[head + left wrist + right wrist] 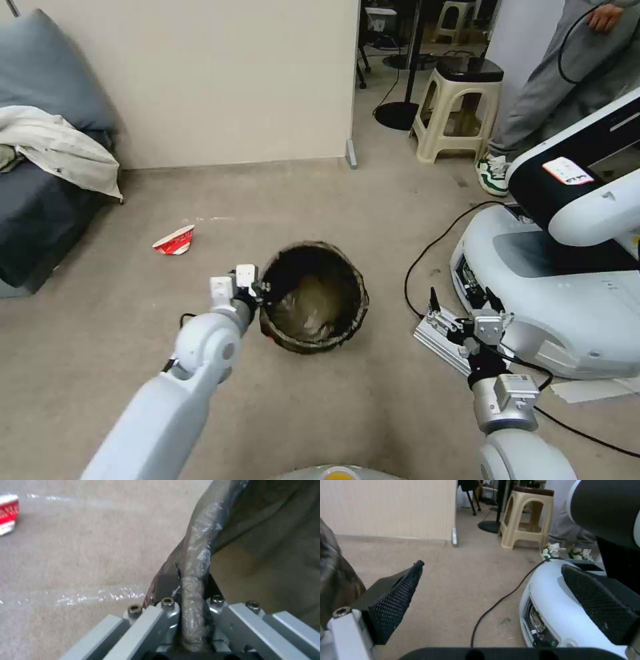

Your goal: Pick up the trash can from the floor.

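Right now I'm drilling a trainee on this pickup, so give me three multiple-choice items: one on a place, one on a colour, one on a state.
1. Where does the left pincer sit?
A. at the trash can's rim
B. on the stool
C. on the sofa

2. What colour is the crushed paper cup on the floor?
A. blue
B. red and white
C. green

3. How is the right pincer?
A. shut on a cable
B. shut on the stool
C. open, holding nothing

Answers:
1. A: in the left wrist view its fingers clamp the bag-covered rim of the trash can.
2. B: its side is red with a white rim.
3. C: in the right wrist view its pads stand wide apart over bare carpet.
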{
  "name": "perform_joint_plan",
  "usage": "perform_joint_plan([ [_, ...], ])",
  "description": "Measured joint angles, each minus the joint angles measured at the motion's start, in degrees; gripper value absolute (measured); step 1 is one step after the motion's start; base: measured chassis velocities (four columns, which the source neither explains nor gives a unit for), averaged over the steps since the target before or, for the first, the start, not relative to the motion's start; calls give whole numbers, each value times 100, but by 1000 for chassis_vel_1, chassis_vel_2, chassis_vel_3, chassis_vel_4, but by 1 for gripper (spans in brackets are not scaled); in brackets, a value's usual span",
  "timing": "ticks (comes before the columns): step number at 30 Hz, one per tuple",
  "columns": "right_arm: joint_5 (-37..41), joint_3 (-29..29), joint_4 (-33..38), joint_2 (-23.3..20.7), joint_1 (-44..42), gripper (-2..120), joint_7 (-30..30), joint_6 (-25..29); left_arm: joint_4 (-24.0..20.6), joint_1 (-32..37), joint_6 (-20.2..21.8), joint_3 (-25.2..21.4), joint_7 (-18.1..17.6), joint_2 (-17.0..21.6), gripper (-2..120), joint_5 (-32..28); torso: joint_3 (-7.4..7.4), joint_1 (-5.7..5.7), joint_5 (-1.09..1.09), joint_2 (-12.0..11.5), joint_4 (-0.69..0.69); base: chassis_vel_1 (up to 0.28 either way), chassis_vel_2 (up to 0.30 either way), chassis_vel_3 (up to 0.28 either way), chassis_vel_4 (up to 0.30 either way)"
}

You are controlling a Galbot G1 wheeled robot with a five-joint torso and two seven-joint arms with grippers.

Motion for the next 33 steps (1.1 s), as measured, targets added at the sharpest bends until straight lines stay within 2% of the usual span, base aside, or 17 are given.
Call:
perform_joint_plan([
  [4,17,-40,14,-37,11,100,1,-29,-517,372,-159,-337,249,269,1,-117,0,0,0,0,0,0,0,0,0],
  [5,17,-40,14,-37,11,100,1,-29,-517,372,-159,-337,249,269,1,-117,0,0,0,0,0,0,0,0,0],
  [8,18,-52,14,-20,9,100,0,-30,-765,664,-718,-461,882,422,1,111,0,0,0,0,2,0,0,0,0],
  [9,18,-52,14,-20,9,100,0,-30,-765,664,-718,-461,882,422,1,111,0,0,0,0,2,0,0,0,0],
  [11,14,-54,5,30,5,100,0,-30,-807,797,-1308,-463,1498,482,1,535,0,0,1,0,-2,0,0,0,0],
  [12,12,-62,0,36,18,100,0,-29,-828,850,-1487,-463,1624,488,1,657,0,0,0,0,-1,0,0,0,0],
  [14,11,-70,-4,41,32,100,-1,-30,-843,881,-1574,-462,1674,490,1,712,0,0,0,0,-1,0,0,0,0],
  [17,-6,-103,-26,44,88,100,-14,-52,-925,1069,-2089,-463,1824,473,1,1029,0,0,1,0,1,0,0,0,0],
  [18,-6,-103,-26,44,88,100,-14,-52,-925,1069,-2089,-463,1824,473,1,1029,0,0,1,0,1,0,0,0,0],
  [21,-44,-112,-46,70,91,100,-20,-54,-949,1225,-2461,-463,1848,431,1,1348,-1,0,1,0,1,0,0,0,0],
  [28,-55,-114,-50,81,90,100,-23,-53,-949,1257,-2519,-463,1847,416,1,1407,0,0,1,0,0,0,0,0,0],
  [29,-55,-114,-49,88,87,100,-23,-51,-963,1294,-2606,-474,1834,383,1,1507,0,0,1,0,-3,0,0,0,0],
  [31,-55,-105,-17,101,78,100,-23,-45,-1051,1458,-2762,-506,1782,282,1,1715,-1,0,1,0,2,0,0,0,0],
  [33,-55,-101,-10,103,75,100,-23,-39,-1097,1519,-2746,-515,1757,252,1,1767,-1,0,0,0,2,0,0,0,0],
])
